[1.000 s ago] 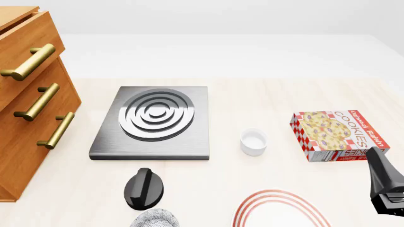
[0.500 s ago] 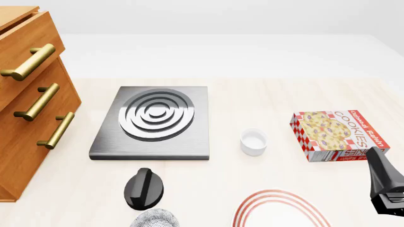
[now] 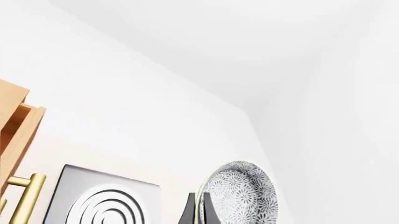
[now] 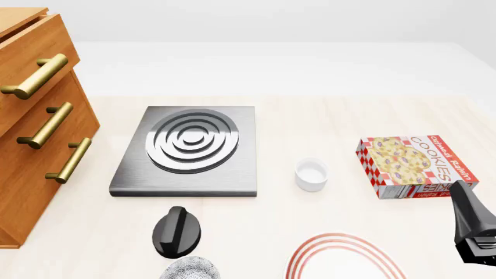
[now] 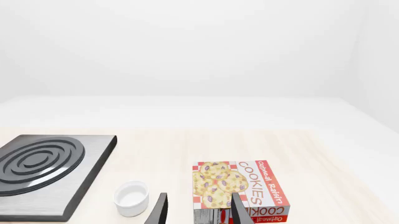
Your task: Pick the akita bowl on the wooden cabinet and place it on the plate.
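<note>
The akita bowl (image 3: 240,196), whitish with dense grey speckles, stands on edge in the left wrist view with its rim pinched between the fingers of my left gripper (image 3: 197,205), which is shut on it. From the front, a speckled bowl (image 4: 190,269) shows at the bottom edge, just below the black body of the left gripper (image 4: 176,231). The plate (image 4: 333,238), white with red rings, lies to the right of it, cut off by the picture's edge. The wooden cabinet (image 4: 39,116) stands at the far left. My right gripper (image 5: 199,196) is open and holds nothing.
A grey stove (image 4: 190,148) with silver rings lies in the middle, beside the cabinet. A small plain white bowl (image 4: 311,174) sits to its right. A cookies box (image 4: 410,165) lies further right, just beyond the right arm (image 4: 471,226).
</note>
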`<control>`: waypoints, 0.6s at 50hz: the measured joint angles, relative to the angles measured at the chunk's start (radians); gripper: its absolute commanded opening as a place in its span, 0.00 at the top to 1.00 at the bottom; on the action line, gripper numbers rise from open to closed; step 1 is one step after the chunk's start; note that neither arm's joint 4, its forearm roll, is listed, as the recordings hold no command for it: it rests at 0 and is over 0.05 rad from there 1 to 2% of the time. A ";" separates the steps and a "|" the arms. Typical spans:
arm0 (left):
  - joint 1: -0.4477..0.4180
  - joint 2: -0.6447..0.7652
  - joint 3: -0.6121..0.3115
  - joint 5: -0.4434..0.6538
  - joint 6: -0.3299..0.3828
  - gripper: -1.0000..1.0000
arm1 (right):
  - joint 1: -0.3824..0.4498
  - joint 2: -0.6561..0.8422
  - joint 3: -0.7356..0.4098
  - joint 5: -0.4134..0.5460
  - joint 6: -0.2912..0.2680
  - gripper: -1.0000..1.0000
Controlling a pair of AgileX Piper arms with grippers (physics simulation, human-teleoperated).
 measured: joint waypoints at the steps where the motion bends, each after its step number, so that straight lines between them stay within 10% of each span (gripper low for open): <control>1: -0.003 -0.001 0.001 0.000 0.001 1.00 | 0.000 0.000 0.000 0.000 0.000 0.00; 30: -0.109 -0.029 0.068 -0.005 0.018 1.00 | 0.000 0.000 0.000 0.000 0.000 0.00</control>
